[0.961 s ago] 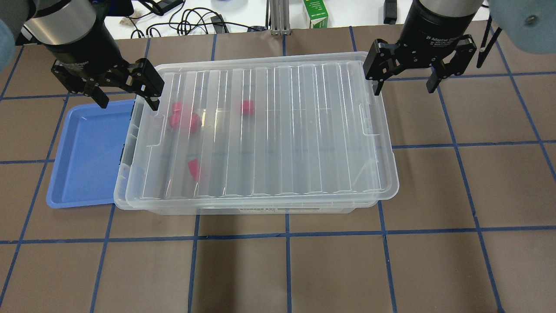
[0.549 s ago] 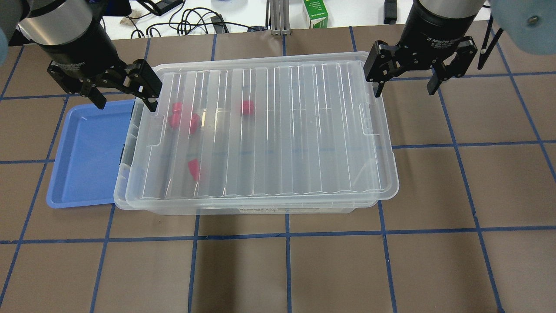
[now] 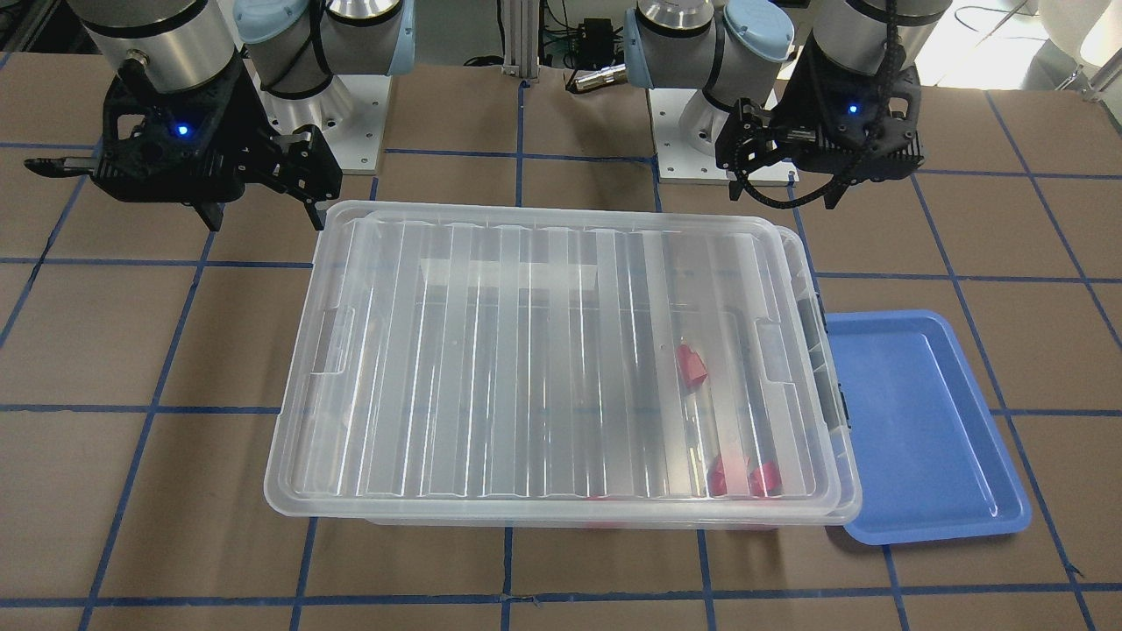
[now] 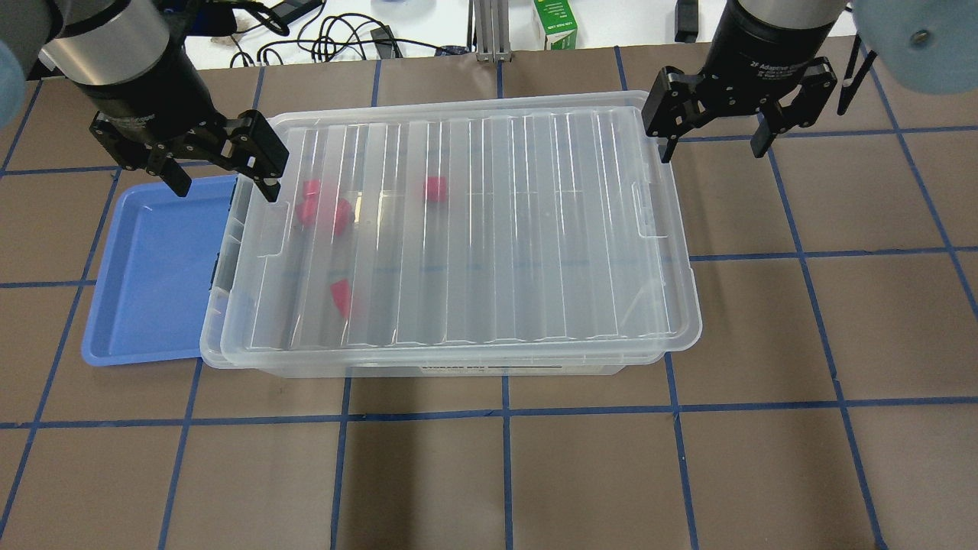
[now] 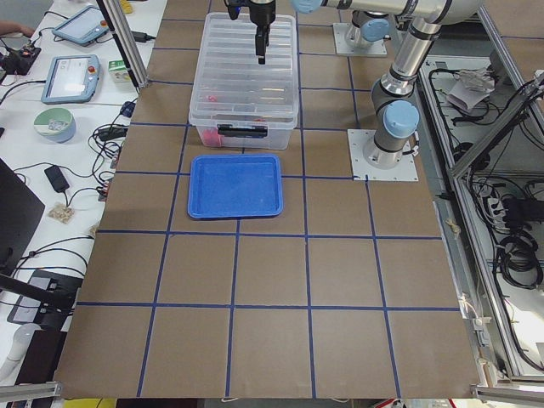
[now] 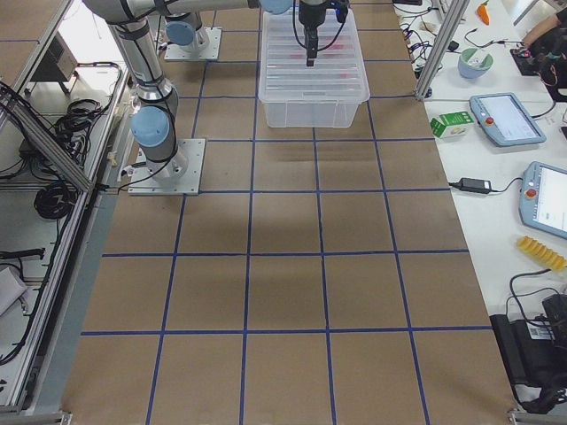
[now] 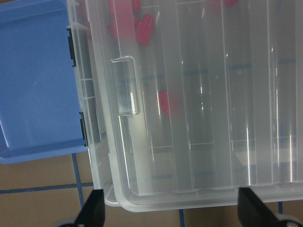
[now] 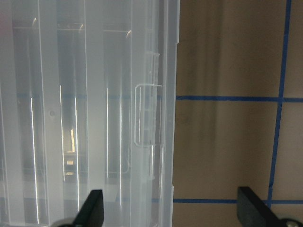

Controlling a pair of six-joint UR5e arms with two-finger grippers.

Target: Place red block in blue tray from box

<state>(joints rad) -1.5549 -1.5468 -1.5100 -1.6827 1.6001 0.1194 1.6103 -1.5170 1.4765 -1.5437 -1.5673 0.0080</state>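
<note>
The box (image 4: pixel 535 229) is a clear bin with its ribbed lid shut, in the middle of the table. Several red blocks show through the lid near its left end: one (image 4: pixel 435 189), a cluster (image 4: pixel 325 212) and one nearer (image 4: pixel 341 296). The blue tray (image 4: pixel 157 267) lies empty against the box's left end, its edge tucked under the box's rim. My left gripper (image 4: pixel 226 187) is open and empty above the box's far left corner. My right gripper (image 4: pixel 713 153) is open and empty above the box's far right corner. In the front-facing view the tray (image 3: pixel 920 421) is on the right.
Cables and a green carton (image 4: pixel 556 27) lie on the white bench beyond the table's far edge. Blue tape lines grid the brown table. Black latches (image 7: pixel 71 45) sit on the box's end facing the tray. A lid tab (image 8: pixel 148 115) shows in the right wrist view.
Both grippers have shifted only slightly and stay open. The box, the blocks and the tray have not moved.
</note>
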